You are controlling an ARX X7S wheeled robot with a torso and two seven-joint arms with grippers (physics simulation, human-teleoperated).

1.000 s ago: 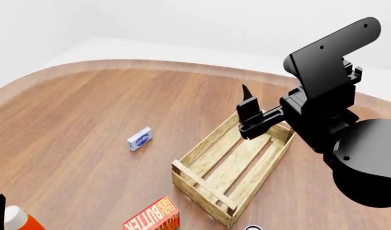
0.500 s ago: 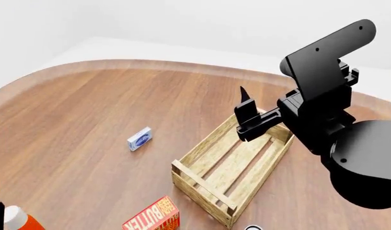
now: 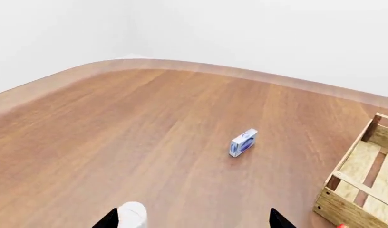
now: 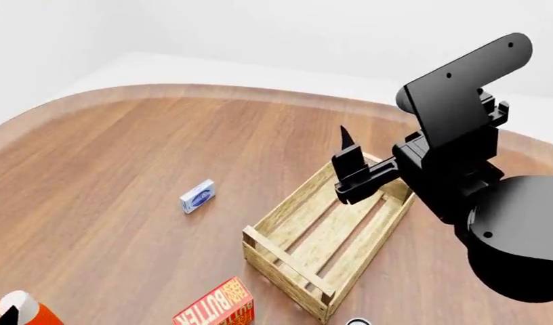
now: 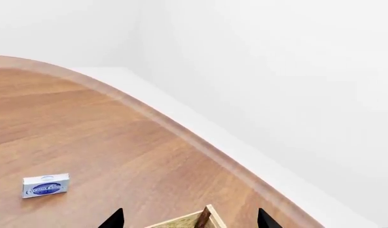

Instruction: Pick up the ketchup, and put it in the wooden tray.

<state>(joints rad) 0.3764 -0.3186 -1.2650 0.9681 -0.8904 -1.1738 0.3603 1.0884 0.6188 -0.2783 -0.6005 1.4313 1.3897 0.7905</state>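
Observation:
The ketchup (image 4: 24,308) stands at the near left corner of the head view; only its white cap and a bit of orange body show. In the left wrist view its cap (image 3: 131,214) lies between the wide-apart tips of my left gripper (image 3: 194,224), close to one fingertip (image 3: 109,220), and the gripper is open. The wooden tray (image 4: 286,261), a pale slatted crate, sits mid-table. My right gripper (image 5: 190,222) hangs open over the tray's far end, with a corner post (image 5: 204,220) between its tips.
A small blue-and-white box (image 4: 197,196) lies on the wood left of the tray. The red-orange butter box (image 4: 215,306) lies at the tray's near left corner. A small round can top (image 4: 356,322) peeks in at the bottom edge. The table's curved rim (image 4: 213,89) runs along the back.
The left fingertip beside the ketchup cap has sunk lower in the head view. The right arm has shifted slightly over the tray's far end.

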